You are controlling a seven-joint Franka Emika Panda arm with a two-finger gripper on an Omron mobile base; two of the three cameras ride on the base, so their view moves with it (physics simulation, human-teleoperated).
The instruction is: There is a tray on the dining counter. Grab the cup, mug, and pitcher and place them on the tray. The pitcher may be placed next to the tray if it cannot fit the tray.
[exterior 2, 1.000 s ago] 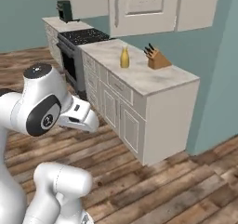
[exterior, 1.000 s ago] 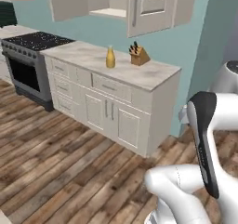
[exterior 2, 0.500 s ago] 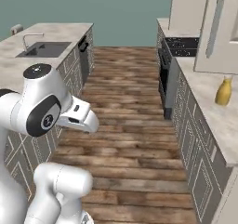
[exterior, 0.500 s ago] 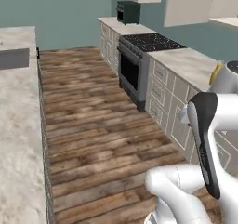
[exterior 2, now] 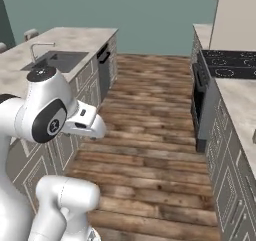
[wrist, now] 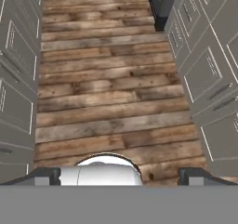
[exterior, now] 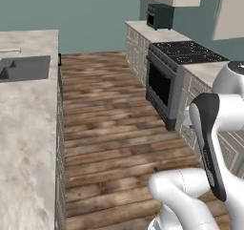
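The tray, cup, mug and pitcher are out of view. A long counter with a beige marbled top, likely the dining counter (exterior: 24, 143) (exterior 2: 75, 37), runs along the left in both base views. My gripper (wrist: 122, 177) points down at the wooden floor (wrist: 111, 79). Its two dark fingertips (wrist: 44, 175) stand far apart, open, with nothing between them. The white arm rises at the lower right of the left base view and the lower left of the right base view.
A sink (exterior: 26, 67) (exterior 2: 55, 61) is set into the left counter. Opposite stands a black stove (exterior: 183, 57) (exterior 2: 227, 65) between grey panelled cabinets (wrist: 204, 65). A dark appliance (exterior: 159, 16) sits on the far wall counter. Wooden floor forms an aisle between.
The whole picture has swung: the base turned away from the wall counter with the yellow vessel and knife block, and now looks down the aisle. The jaws stay open.
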